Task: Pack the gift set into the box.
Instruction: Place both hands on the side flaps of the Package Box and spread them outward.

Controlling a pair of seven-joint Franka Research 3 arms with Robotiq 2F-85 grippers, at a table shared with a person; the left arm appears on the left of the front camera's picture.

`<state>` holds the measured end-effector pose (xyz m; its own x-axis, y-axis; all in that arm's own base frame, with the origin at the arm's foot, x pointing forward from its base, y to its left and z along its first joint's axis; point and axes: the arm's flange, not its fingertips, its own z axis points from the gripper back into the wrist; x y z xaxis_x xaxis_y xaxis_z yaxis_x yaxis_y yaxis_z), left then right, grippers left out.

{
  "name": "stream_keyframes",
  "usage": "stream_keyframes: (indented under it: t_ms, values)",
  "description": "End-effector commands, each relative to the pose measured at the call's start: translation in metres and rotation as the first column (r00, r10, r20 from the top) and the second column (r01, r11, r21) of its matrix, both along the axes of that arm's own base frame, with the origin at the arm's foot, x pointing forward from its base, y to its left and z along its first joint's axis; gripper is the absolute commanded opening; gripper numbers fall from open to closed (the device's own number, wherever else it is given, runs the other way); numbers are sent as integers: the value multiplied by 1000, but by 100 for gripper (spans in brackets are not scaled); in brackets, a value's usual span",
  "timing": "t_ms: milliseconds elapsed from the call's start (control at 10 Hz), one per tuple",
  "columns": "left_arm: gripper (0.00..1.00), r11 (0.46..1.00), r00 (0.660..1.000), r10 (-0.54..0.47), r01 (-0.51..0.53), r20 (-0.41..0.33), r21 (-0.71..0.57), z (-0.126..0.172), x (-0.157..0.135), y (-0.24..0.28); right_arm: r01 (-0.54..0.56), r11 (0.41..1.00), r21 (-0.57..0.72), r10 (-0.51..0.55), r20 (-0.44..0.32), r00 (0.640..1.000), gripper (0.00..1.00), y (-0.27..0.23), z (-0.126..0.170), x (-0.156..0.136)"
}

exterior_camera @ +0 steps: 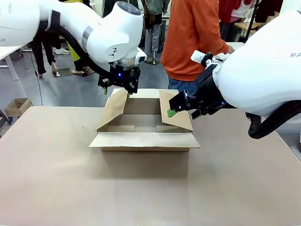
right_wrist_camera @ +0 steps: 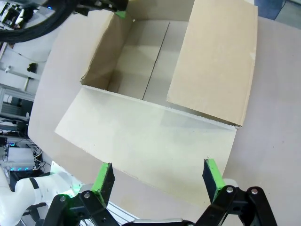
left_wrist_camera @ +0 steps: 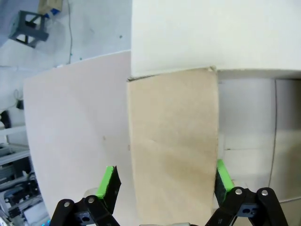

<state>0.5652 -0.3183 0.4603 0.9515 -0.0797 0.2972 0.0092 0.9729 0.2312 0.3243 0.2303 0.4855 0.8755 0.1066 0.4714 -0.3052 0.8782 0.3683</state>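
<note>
Left gripper and right gripper (both gaping) flank one four-flapped box.

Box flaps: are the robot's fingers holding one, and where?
Nothing looks clamped. The left gripper is open, its fingers astride the top edge of the left flap; the right gripper is open by the right flap.

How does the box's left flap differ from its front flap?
The left flap stands tilted up; the front flap lies folded out flat. The left flap is shorter; the front flap spans the box's long side. The open left gripper is at the left flap's top edge, not the front flap's. Both are plain brown cardboard.
</note>
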Motion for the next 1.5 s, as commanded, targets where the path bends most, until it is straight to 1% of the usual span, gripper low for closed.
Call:
stream_keyframes:
  t_ms: [0,200,300,500,600,700,800,900,1000,1100,1200,1300,1400]
  values:
    - [100,999,998,29,-31,63,20,14,-8,29,27,1000,1,-27,1,1000,100,2,-2,-1]
    - [100,996,993,88,-89,76,14,26,-10,63,27,1000,1,-27,1,1000,100,2,-2,-1]
    - [100,994,992,106,-105,64,-16,28,-9,82,27,1000,1,-27,1,1000,100,2,-2,-1]
    - [100,980,981,192,-189,42,-56,23,-9,119,27,1000,1,-27,1,1000,100,2,-2,-1]
    - [100,969,978,205,-199,28,-150,24,-12,148,27,1000,1,-27,1,1000,100,2,-2,-1]
    - [100,952,984,175,-172,-9,-252,20,-12,167,27,1000,1,-27,1,1000,100,2,-2,-1]
    - [100,936,987,149,-162,-65,-312,4,-13,181,27,1000,1,-27,1,1000,100,2,-2,-1]
    - [100,908,985,123,-160,-120,-386,-15,-11,195,27,1000,1,-27,1,1000,100,2,-2,-1]
    - [100,879,986,106,-154,-132,-450,-30,-9,209,27,1000,1,-27,1,1000,100,2,-2,-1]
    - [100,837,989,62,-127,-137,-533,-42,-7,223,27,1000,1,-27,1,1000,100,2,-2,-1]
    - [100,798,989,48,-121,-138,-590,-49,-5,233,27,1000,1,-27,1,1000,100,2,-2,-1]
    - [100,794,975,117,-205,-186,-572,-54,-4,238,27,1000,1,-27,1,1000,100,2,-2,-1]
    - [100,838,987,99,-152,-127,-523,-47,-4,217,27,1000,1,-27,1,1000,100,2,-2,-1]
